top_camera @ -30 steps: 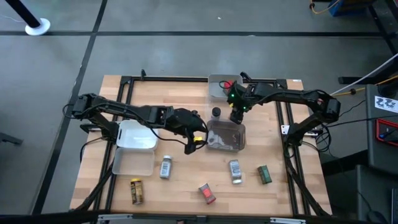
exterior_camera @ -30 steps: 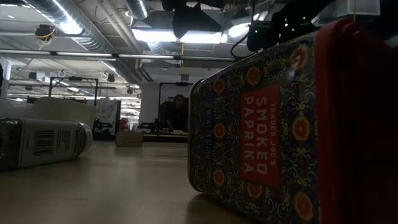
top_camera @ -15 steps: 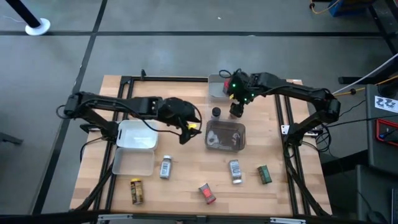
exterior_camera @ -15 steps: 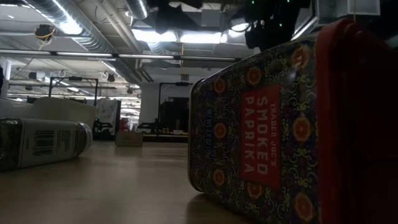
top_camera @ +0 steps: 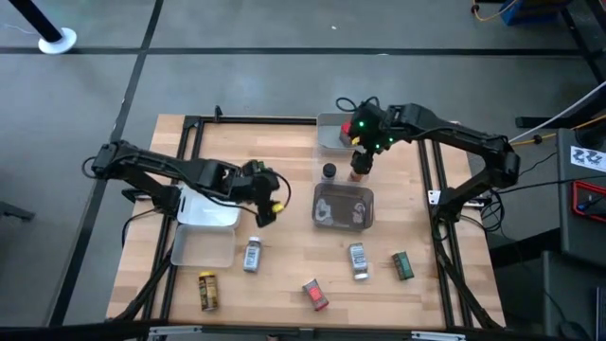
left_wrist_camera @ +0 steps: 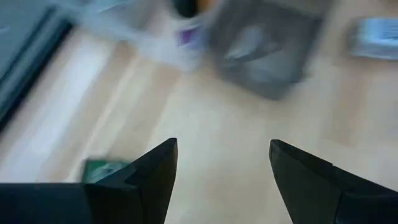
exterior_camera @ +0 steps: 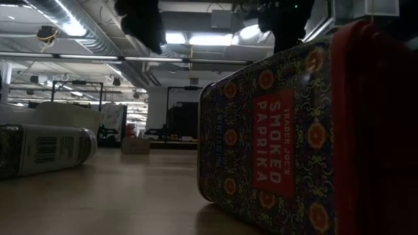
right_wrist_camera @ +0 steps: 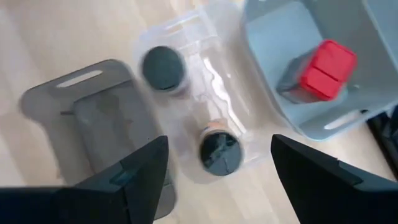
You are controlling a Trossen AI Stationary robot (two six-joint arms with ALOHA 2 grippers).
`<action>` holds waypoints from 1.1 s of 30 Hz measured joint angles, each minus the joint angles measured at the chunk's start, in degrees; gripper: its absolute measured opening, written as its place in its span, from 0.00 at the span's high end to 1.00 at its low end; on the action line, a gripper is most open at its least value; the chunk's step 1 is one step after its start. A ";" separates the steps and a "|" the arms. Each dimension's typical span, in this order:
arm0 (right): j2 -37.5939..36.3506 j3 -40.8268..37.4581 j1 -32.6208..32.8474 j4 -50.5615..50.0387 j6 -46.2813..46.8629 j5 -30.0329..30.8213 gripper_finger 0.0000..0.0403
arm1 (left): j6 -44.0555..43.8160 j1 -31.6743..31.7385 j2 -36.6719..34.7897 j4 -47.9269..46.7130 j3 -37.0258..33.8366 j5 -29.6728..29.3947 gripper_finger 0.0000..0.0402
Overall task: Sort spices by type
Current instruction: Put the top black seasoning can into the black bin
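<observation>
Two round dark-lidded jars (right_wrist_camera: 163, 68) (right_wrist_camera: 219, 151) stand upright in a clear tray (right_wrist_camera: 205, 37). My right gripper (top_camera: 362, 153) hangs open above them, holding nothing. A red-capped jar (right_wrist_camera: 323, 68) lies in the grey tray (top_camera: 331, 133) at the far edge. My left gripper (top_camera: 264, 206) is open and empty over bare wood between the white tray (top_camera: 206, 206) and the smoky tray (top_camera: 343, 206). Loose on the near half of the table lie two silver jars (top_camera: 253, 254) (top_camera: 357, 260), a green tin (top_camera: 402, 266), a red paprika tin (top_camera: 315, 295) and a yellow-labelled jar (top_camera: 207, 291).
A second clear tray (top_camera: 201, 248) sits next to the white one at the left. Black frame rails (top_camera: 436, 189) run along the table's sides. In the low view the paprika tin (exterior_camera: 274, 137) fills the right, and a silver jar (exterior_camera: 46, 150) lies at the left.
My left gripper has drawn back from the smoky tray toward the table's left edge, turning as it went, its fingers still apart. My right gripper has risen straight up from the clear tray, still open, and the orange-brown jar below it has come into view.
</observation>
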 joint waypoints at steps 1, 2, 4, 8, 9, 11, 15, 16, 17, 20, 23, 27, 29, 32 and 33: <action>-0.08 0.00 0.93 0.03 0.03 -0.04 0.29 | -0.88 0.53 0.04 -1.37 0.00 -1.14 0.40; -0.22 0.02 1.90 0.00 0.26 -0.02 0.29 | -1.95 1.14 0.33 -2.37 0.00 -1.90 0.40; -0.39 0.02 3.89 -0.06 1.27 0.02 0.29 | -3.14 2.54 1.03 -4.04 0.00 -2.25 0.40; -0.80 0.02 8.37 -0.03 3.21 0.04 0.29 | -2.16 5.51 3.17 -5.79 0.00 -2.32 0.41; -0.80 0.02 9.59 -0.08 4.10 0.07 0.29 | -1.95 6.14 3.74 -6.12 0.00 -2.31 0.41; -0.80 0.02 12.10 -0.14 6.42 0.09 0.29 | -1.61 7.42 4.87 -6.94 0.00 -2.33 0.43; -0.80 0.02 17.40 -0.14 12.01 0.09 0.29 | 0.72 9.45 6.15 -7.63 0.00 -2.52 0.53; -0.80 0.02 18.74 -0.20 13.39 0.18 0.29 | 0.90 9.95 6.51 -7.96 0.00 -2.65 0.56; -0.86 0.02 20.17 -0.28 14.84 0.68 0.29 | 0.74 10.44 6.69 -8.37 0.00 -2.72 0.60; -1.33 0.00 24.69 -0.68 19.17 3.67 0.29 | -0.36 11.73 7.21 -9.27 -0.65 -2.77 0.70; -2.16 0.00 29.82 -1.55 23.05 8.54 0.29 | -0.65 12.77 7.36 -8.61 -3.76 -2.79 0.81; -2.81 0.00 36.92 -2.28 28.94 16.84 0.29 | -1.11 13.37 7.43 -6.95 -8.30 -5.50 0.93; -2.79 0.00 40.26 -2.56 32.05 20.10 0.29 | -1.53 13.54 7.43 -5.55 -9.85 -7.24 0.98; -2.83 -0.35 44.67 -2.31 36.19 23.88 0.29 | -0.77 13.89 7.43 -2.03 -11.65 -7.53 0.98; -2.83 -0.65 45.88 -2.20 37.73 24.80 0.29 | -0.56 13.91 7.43 -1.26 -12.23 -7.57 0.98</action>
